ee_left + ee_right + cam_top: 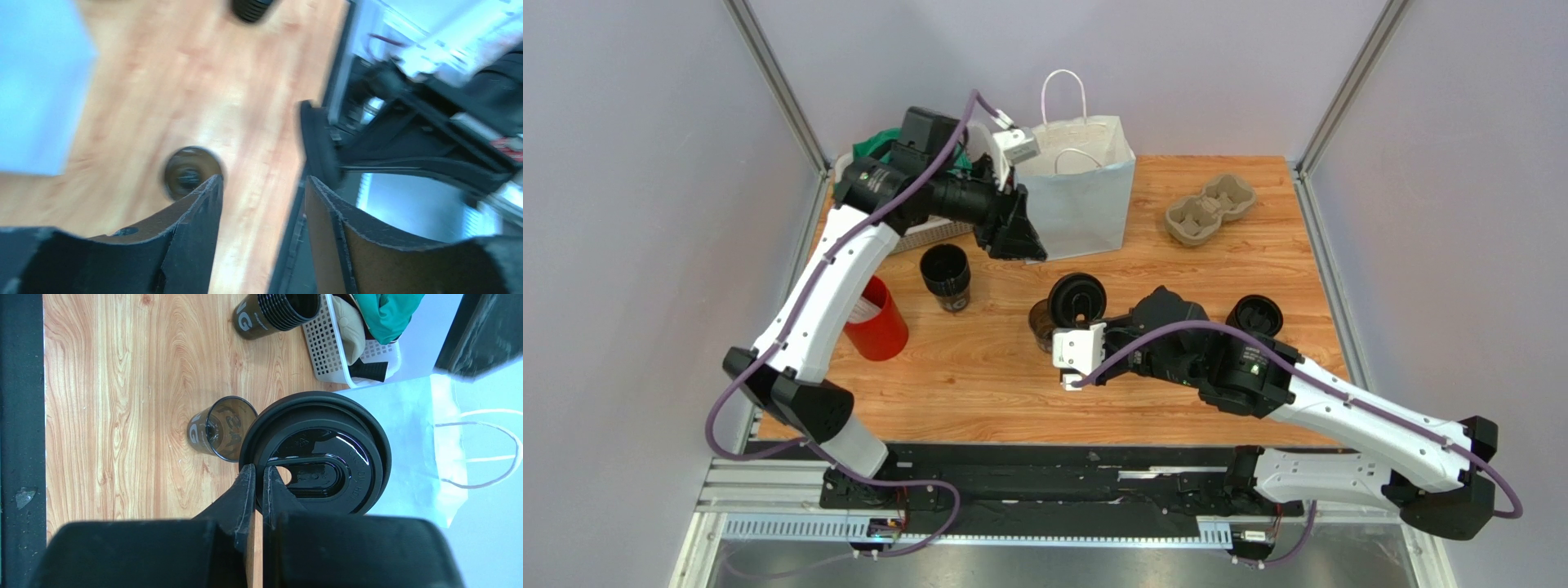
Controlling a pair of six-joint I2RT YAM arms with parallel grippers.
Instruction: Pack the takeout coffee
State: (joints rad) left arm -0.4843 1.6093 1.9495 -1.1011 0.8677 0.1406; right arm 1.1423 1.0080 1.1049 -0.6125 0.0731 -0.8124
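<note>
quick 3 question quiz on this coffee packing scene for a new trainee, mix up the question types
1. True or false: the right gripper is shut on the rim of the black lid.
2. In the top view, what sits to the right of the white bag? A) a cardboard cup carrier B) a kettle C) a frying pan
3. Fill in: the left gripper is ____, with nothing between its fingers.

Key: 1 true; 2 A; 3 open
</note>
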